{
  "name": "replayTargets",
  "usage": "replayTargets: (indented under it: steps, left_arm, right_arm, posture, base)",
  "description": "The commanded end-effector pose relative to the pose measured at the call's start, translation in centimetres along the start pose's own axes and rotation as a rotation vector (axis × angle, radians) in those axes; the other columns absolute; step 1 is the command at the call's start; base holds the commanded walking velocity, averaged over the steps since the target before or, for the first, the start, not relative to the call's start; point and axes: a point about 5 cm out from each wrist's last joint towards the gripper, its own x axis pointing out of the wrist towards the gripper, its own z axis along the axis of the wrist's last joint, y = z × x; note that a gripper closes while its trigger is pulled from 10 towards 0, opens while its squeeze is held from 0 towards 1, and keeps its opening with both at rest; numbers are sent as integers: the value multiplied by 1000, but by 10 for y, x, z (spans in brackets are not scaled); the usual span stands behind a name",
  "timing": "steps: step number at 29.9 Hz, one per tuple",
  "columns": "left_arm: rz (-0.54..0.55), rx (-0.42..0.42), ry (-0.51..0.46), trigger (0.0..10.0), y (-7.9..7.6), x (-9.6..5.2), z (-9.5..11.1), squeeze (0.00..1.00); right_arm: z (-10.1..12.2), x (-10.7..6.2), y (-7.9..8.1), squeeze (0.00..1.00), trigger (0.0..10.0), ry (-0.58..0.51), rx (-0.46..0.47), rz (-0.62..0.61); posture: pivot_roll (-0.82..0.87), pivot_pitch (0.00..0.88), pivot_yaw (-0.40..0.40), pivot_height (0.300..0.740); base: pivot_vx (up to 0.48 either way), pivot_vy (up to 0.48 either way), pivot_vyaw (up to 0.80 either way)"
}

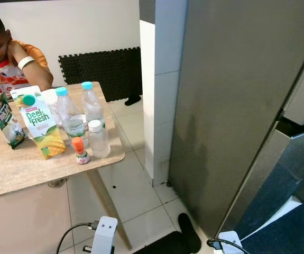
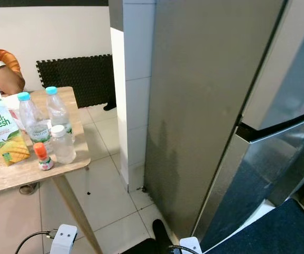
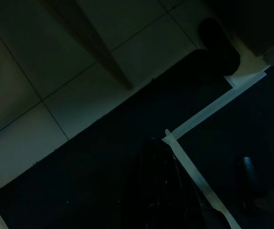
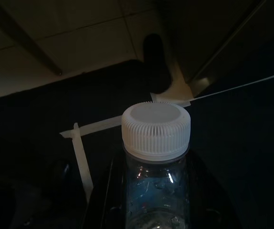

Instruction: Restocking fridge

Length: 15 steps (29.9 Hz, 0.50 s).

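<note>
at the near right corner of the wooden table (image 1: 14, 169) you have a cluster of drinks: two tall blue-capped water bottles (image 1: 92, 105), a shorter white-capped bottle (image 1: 98, 138) in front of them, a small orange-capped bottle (image 1: 80, 151) right by the near edge, and a peel fresh juice carton (image 1: 42, 124) toward the table's left. a person (image 1: 6, 55) sits at the far edge, arm on the top. the floor is pale tile (image 1: 136, 190), with a dark mat (image 3: 103, 191) edged in pale tape below you, and the grey fridge (image 1: 236, 106) stands shut just to the right. your right gripper (image 4: 151, 210), hanging low over the mat, has its fingers closed around a clear bottle with a white ribbed cap (image 4: 156, 130), the cap standing clear beyond the fingers. you cannot tell how the left gripper's fingers stand; its view is very dark.
</note>
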Motion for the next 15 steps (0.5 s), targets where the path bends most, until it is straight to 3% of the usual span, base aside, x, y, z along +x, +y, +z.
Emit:
replayTargets:
  steps: [1,8,15]
  left_arm:
    - [2,9,31,10000,1,-2,-9,0]
    - [33,-19,-1,10000,5,-2,-5,0]
    - [21,67,21,10000,9,-1,-2,0]
  right_arm:
    - [-3,-1,-1,0,10000,11,-17,0]
    - [7,0,-3,0,10000,-13,-43,7]
    - [7,0,-8,0,10000,-28,-8,-31]
  posture:
    - [16,85,-4,740]
    - [15,113,-22,740]
    - [-7,107,45,740]
  base:
    - [0,0,0]
    - [0,0,0]
    - [0,0,0]
